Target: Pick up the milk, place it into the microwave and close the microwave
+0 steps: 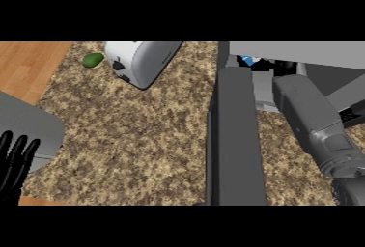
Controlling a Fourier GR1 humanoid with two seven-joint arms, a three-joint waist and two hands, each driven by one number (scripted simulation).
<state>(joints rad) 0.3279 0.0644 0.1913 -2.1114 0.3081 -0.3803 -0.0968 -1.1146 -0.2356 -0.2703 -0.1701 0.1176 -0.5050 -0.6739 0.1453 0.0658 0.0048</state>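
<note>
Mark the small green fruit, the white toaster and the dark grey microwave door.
small green fruit [92,60]: head view, its middle.
white toaster [146,60]: head view, its curved side.
dark grey microwave door [236,144]: head view, its flat face.

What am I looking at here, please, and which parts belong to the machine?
This single view looks steeply down from a humanoid robot's head onto a speckled counter. Its grey right forearm reaches into an open microwave, whose door stands swung out. The black right hand is inside, near a small blue-and-white thing, probably the milk; whether it is held I cannot tell. The left hand rests open at the lower left. A toaster and a green fruit lie farther back.
</note>
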